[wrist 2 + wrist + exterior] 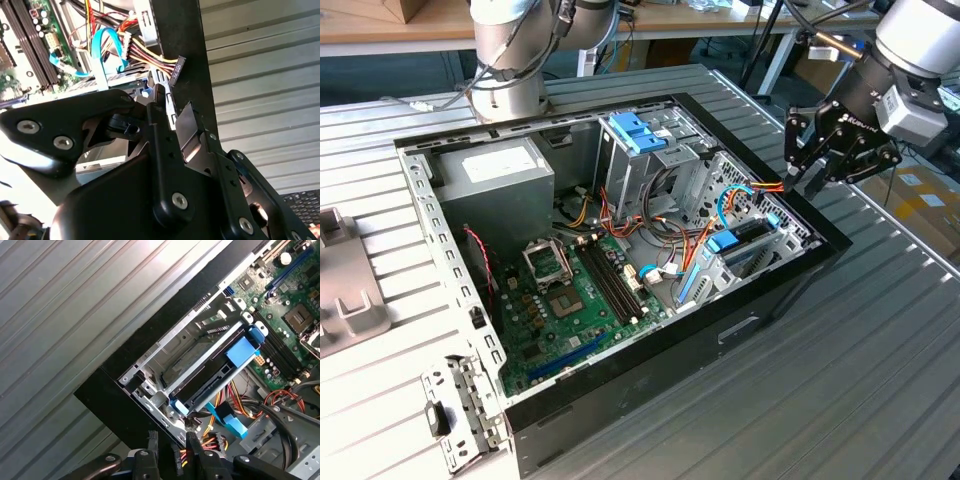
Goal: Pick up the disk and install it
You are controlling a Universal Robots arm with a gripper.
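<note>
A black cable connector sits right by my gripper (817, 172) above the case wall (825, 232); below, cables (735, 195) crowd the drive cage (200, 352).

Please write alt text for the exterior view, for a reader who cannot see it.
An open computer case lies on a ribbed metal table, and the gripper hangs at its edge on the exterior view's right, just beside the blue-railed disk sitting in its bay. A grey power supply fills the far corner.

Open computer case (620, 400) lies on ribbed metal bench (840, 380), exposing green motherboard (570, 300), grey power-supply box (500, 170) and coloured cables (660, 235).
</note>
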